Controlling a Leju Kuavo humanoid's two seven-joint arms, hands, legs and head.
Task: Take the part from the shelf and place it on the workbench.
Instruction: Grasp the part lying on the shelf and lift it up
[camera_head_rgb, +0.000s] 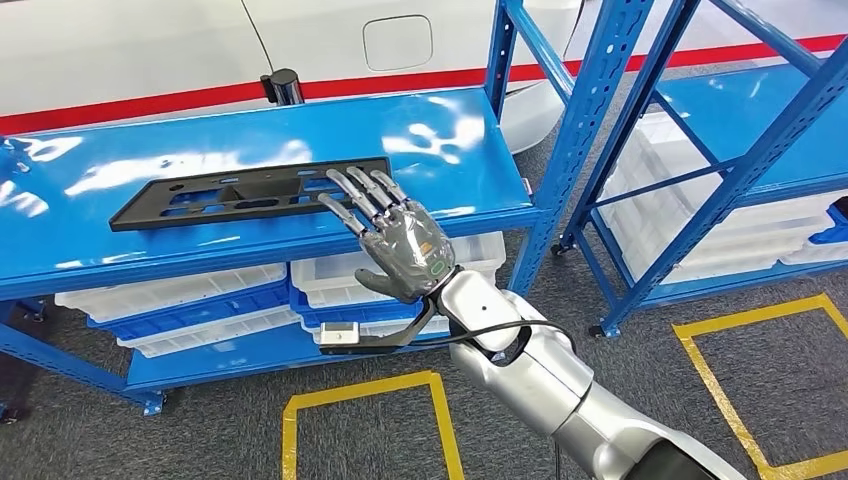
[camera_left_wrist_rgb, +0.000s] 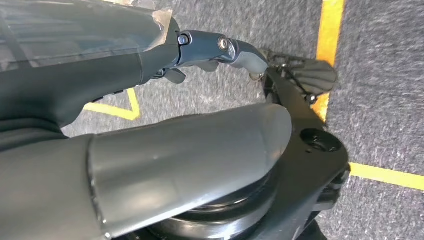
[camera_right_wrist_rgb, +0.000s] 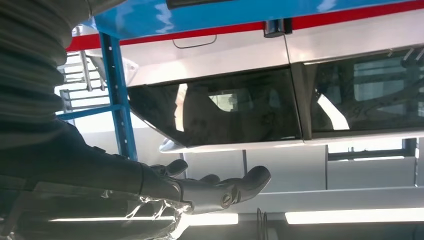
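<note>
Lying flat on the top board of the blue shelf (camera_head_rgb: 470, 150), long side along the board: the black part (camera_head_rgb: 240, 192), a flat plate with cut-outs. Reaching toward its right end in the head view: the right hand (camera_head_rgb: 395, 235), back of the hand showing, fingers (camera_head_rgb: 352, 190) stretched out and apart, holding nothing. Fingertips overlapping the plate's right end; touching or just hovering, cannot tell from this view. Sitting on the lower boards of the same shelf: white plastic trays (camera_head_rgb: 200, 300), stacked. Standing to the right: a second blue rack (camera_head_rgb: 740, 150), also carrying white trays. Marking the grey floor: yellow tape lines (camera_head_rgb: 360, 390).

Looking from under the right hand (camera_right_wrist_rgb: 210, 190) in the right wrist view: fingers lying open and nearly straight, nothing between them, with the blue shelf edge (camera_right_wrist_rgb: 225, 15) and a white car (camera_right_wrist_rgb: 300, 55) with dark windows beyond. Part not to be made out here.

Hanging low in the left wrist view: the left hand (camera_left_wrist_rgb: 165, 115), above grey floor with yellow lines (camera_left_wrist_rgb: 330, 30). Thumb and one dark finger (camera_left_wrist_rgb: 220, 50) showing, extended, nothing in the grasp; whether the remaining fingers are apart or curled, cannot tell.
</note>
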